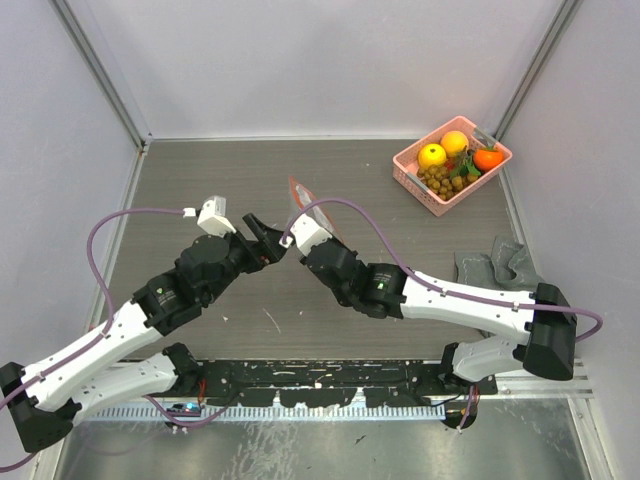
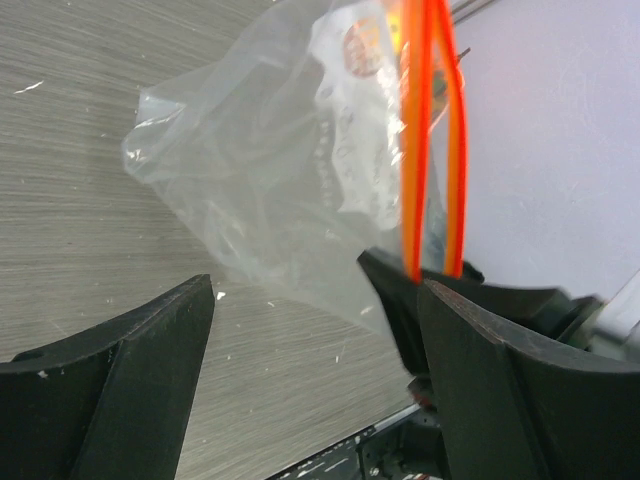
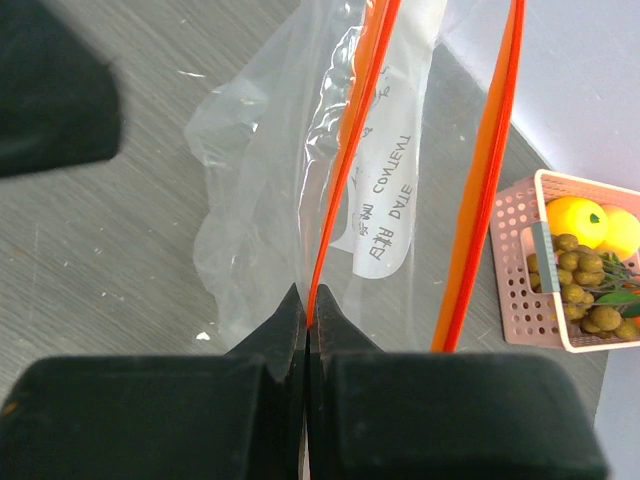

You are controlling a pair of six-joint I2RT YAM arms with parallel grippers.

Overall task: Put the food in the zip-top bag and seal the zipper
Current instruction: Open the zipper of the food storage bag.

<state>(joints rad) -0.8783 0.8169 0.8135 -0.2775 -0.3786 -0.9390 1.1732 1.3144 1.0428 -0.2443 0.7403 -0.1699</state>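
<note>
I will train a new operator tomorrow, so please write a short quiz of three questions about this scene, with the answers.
1. True or false: the right gripper is shut on the zipper of the zip-top bag.
2. Fill in: the left gripper is ____ (open or shut).
3. Where is the food now? A, in the bag. B, in the pink basket. C, in the left gripper.

Key: 1 true; 2 open; 3 B.
</note>
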